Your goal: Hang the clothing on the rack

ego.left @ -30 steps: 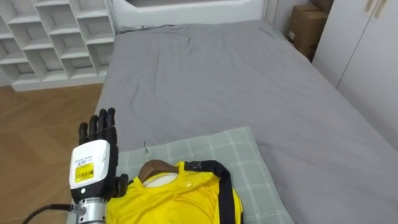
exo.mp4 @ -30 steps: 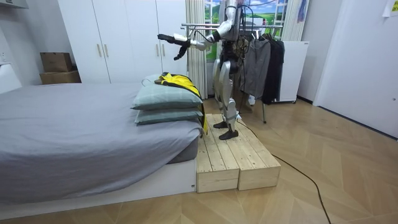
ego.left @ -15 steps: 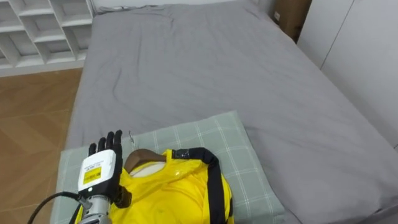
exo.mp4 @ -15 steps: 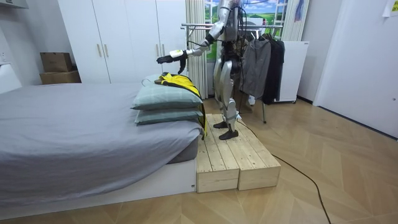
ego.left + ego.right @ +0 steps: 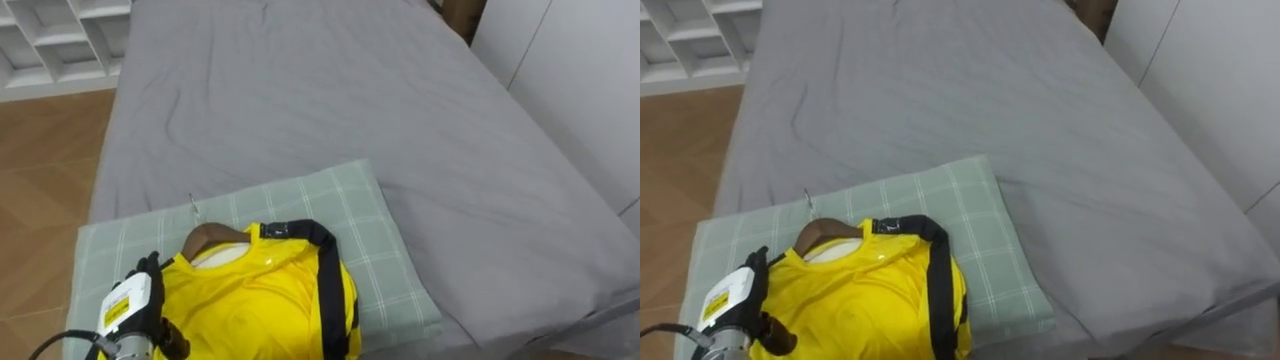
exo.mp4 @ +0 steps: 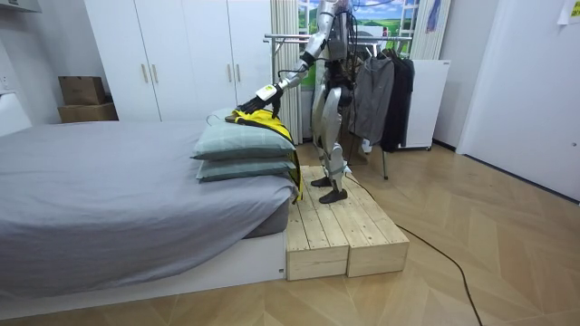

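**A:** Left eye view first: where is the left hand (image 5: 128,308)?

**B:** Low at the left edge, back upward, against the left shoulder of the yellow shirt (image 5: 265,300). It is open, not grasping. The shirt lies on a checked pillow (image 5: 375,235), with a brown hanger (image 5: 212,237) in its collar.

**A:** What room is there around it?

**B:** The grey bed (image 5: 330,90) stretches away beyond the pillow, and there is wood floor (image 5: 40,170) to the left.

**A:** And the room view?

**B:** The robot stands on a wooden platform (image 6: 340,235) beside the pillow end of the bed. Its left arm is stretched forward and down to the shirt. A rack (image 6: 288,38) of dark clothes (image 6: 381,91) is just behind it.

**A:** The right eye view?

**B:** It shows the same contact at the shoulder. The hanger's hook (image 5: 807,200) lies on the pillow beyond the collar.
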Robot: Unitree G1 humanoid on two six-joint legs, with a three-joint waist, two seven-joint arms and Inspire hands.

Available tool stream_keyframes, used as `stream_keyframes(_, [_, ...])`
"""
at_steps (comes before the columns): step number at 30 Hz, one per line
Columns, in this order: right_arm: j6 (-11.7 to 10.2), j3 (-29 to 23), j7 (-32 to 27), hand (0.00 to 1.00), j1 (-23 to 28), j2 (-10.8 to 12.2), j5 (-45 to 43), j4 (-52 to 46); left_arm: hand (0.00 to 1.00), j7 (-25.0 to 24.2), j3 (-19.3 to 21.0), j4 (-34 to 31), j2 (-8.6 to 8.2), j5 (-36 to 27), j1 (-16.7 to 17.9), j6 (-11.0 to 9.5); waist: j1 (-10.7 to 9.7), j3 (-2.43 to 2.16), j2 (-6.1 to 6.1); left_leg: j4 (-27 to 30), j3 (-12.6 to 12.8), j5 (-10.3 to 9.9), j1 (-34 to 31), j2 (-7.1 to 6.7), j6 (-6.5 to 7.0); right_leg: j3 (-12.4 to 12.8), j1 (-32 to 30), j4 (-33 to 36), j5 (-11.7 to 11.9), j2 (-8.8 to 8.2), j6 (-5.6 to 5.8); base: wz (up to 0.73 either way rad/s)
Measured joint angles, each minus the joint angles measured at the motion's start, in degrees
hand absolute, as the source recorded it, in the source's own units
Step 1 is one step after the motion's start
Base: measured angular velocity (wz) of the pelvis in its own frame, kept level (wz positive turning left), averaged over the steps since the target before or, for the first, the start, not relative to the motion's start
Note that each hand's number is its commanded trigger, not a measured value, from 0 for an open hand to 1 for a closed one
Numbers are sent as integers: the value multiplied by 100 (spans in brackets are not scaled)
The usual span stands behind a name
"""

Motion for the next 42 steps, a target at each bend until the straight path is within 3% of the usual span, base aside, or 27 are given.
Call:
stream_keyframes(8, [-48,168,-36,0,-85,-5,123,-9,0,3,225,252,120,-11,-260,-79,45,72,-77,208,62,12,-280,131,-98,49,-357,299,-72,50,-127,-5])
stream_keyframes(22, [-268,173,-148,0,-230,-7,192,-3,0,32,226,281,170,-4,-427,-96,73,52,-123,381,55,35,-446,190,-136,41,-523,470,-132,74,-225,0])
stream_keyframes(33, [-307,408,-154,0,-179,-57,381,-55,0,348,236,280,555,20,-715,-242,33,48,-167,602,48,33,-621,246,-136,-41,-654,647,-180,54,-271,3])
stream_keyframes(39, [-305,593,-157,0,-230,-78,385,-196,0,463,197,293,609,6,-859,-234,9,94,-105,754,2,31,-931,262,-134,-108,-957,907,-219,4,-316,4])
stream_keyframes(41, [-310,628,-154,0,-240,-89,401,-243,0,462,197,297,616,-11,-860,-232,-22,149,-77,759,9,31,-947,260,-135,-104,-998,960,-236,-8,-325,0])
stream_keyframes(42, [-310,630,-153,0,-246,-89,419,-242,0,462,195,298,623,-27,-860,-232,-22,149,-77,761,22,31,-958,257,-135,-93,-1032,995,-247,-18,-330,0])
